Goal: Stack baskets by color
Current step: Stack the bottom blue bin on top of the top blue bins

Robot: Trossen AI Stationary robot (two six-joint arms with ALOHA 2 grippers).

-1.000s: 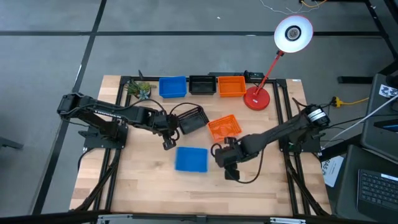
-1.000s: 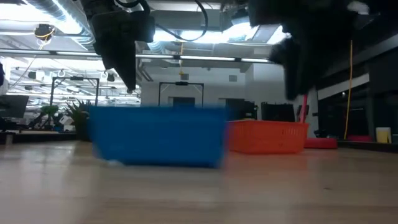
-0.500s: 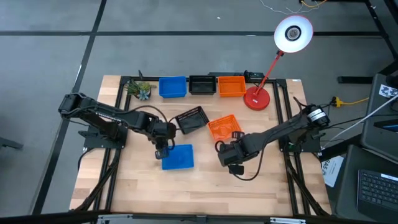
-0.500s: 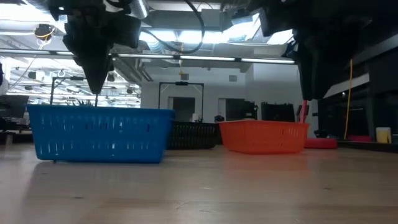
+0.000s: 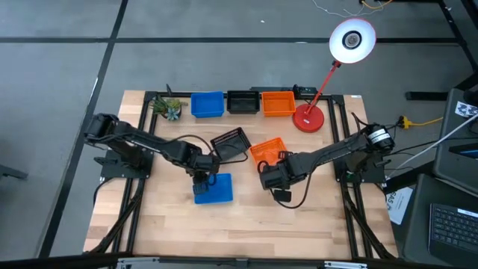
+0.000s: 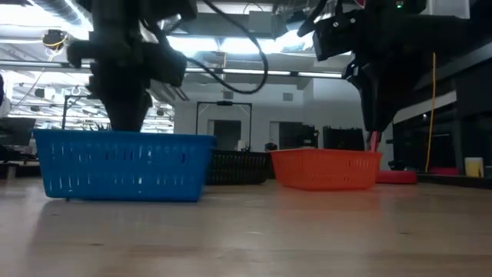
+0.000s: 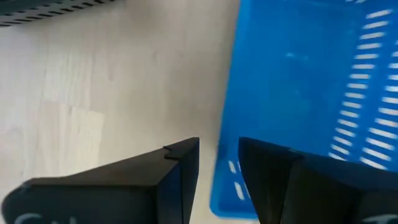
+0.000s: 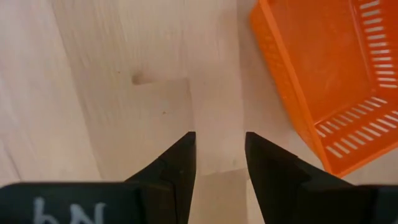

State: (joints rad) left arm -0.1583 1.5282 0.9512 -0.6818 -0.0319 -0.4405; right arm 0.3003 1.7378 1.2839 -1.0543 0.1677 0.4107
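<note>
1. The left claw (image 5: pixel 203 178) hangs at the far-left edge of the loose blue basket (image 5: pixel 213 190), which lies flat on the surface (image 5: pixel 314 224) near the middle. In the left wrist view its fingers (image 7: pixel 180 180) stand apart on either side of that basket's side wall, one outside and one inside the rim. The claw looks released, not clamped.
2. The right claw (image 5: pixel 270 179) is partly open with nothing in it, over bare wood just beside the near-left corner of the loose orange basket (image 5: pixel 269 152).
3. A loose black mesh basket (image 5: pixel 231 143) sits tilted between the two arms, beyond the blue one.
4. Along the far edge stand three more baskets in a row: blue (image 5: pixel 207 104), black (image 5: pixel 241 101) and orange (image 5: pixel 278 103).
5. The relation that matters: the loose orange basket lies on the far side of the right claw. The far blue one stands almost straight beyond the loose blue one. The left arm is nearer both, the right arm nearer the orange pair.
6. The loose blue basket's long axis runs roughly left to right.
7. The only writing, on the claws' bodies in both wrist views, is too unclear to read with certainty.
</note>
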